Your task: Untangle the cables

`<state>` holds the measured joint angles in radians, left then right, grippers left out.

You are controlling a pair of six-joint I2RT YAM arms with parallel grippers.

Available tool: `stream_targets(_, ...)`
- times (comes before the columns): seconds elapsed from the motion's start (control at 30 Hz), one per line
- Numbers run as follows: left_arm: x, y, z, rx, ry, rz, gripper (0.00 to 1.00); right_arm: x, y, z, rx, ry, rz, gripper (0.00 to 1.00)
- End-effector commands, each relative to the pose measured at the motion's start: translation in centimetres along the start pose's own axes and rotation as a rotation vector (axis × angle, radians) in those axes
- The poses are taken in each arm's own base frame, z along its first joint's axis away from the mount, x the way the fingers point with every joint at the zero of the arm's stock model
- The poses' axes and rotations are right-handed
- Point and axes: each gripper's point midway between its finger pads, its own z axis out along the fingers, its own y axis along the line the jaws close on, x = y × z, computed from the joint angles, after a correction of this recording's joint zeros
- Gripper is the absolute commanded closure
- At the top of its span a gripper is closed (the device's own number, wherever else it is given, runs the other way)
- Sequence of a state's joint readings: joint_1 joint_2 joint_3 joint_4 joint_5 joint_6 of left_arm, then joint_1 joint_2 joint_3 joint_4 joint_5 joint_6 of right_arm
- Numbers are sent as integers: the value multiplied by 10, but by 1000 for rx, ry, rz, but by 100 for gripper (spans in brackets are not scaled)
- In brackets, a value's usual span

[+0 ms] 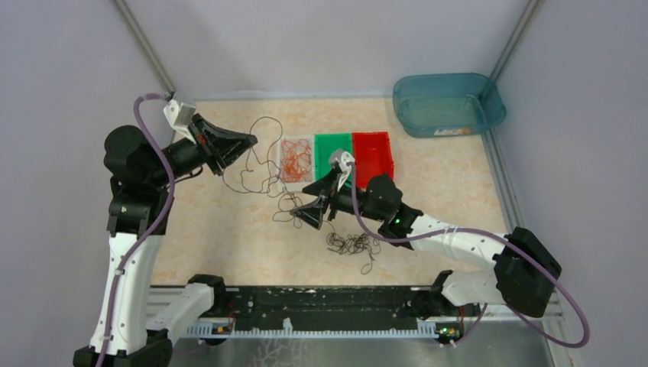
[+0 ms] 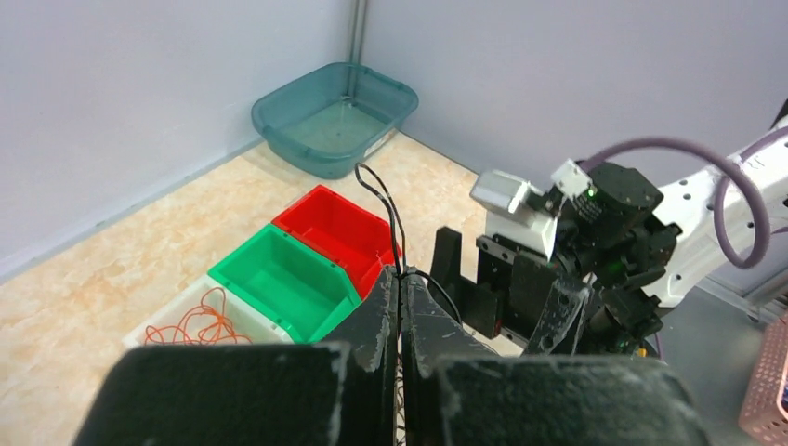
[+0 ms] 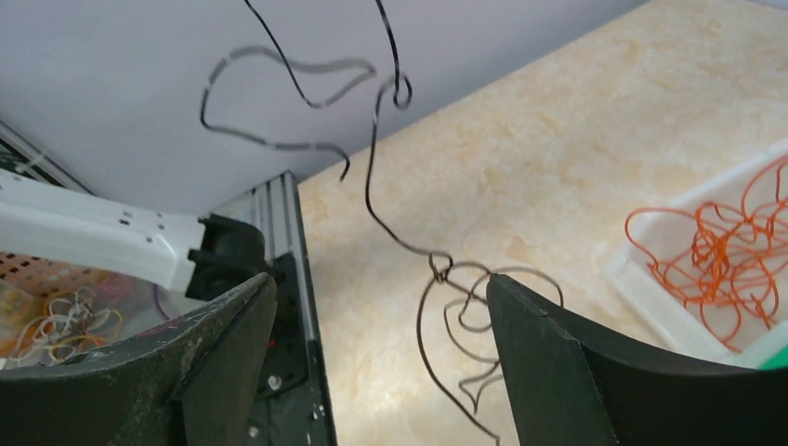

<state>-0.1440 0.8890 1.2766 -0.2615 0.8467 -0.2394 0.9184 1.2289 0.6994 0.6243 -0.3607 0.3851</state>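
Observation:
My left gripper (image 1: 252,141) is raised over the table's left side, shut on a thin dark cable (image 1: 264,119) that loops down and trails right toward my right gripper (image 1: 304,215). In the left wrist view the pads (image 2: 401,277) press together on that cable (image 2: 383,200). My right gripper (image 3: 381,279) stands wide open, and the dark cable (image 3: 372,186) with a small knot (image 3: 439,268) hangs loose between its fingers. A dark tangle of cables (image 1: 353,245) lies on the table near the front. Orange cables (image 1: 296,159) are heaped in a white bin.
A green bin (image 1: 333,147) and a red bin (image 1: 373,157) stand beside the white bin (image 3: 650,297). A teal tub (image 1: 447,103) occupies the back right corner. A black rail (image 1: 321,302) runs along the near edge between the arm bases.

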Motion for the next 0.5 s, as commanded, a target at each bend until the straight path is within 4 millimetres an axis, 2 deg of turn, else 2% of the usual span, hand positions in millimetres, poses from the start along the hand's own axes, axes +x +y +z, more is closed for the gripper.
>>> stream_targets(0.0,-7,5,-2,-48,-2,19,100,20,-12,-4,28,38,-38,16)
stream_targets(0.17,-11,13,-2,-90,30,32,100,41,-24,-6,64,62,-43,16)
stream_targets(0.3,-16,30,2,-161,59,25,100,65,-33,1,78,117,-40,17)
stream_targets(0.47,-18,39,8,-168,92,34,100,79,-35,-1,101,125,-35,19)
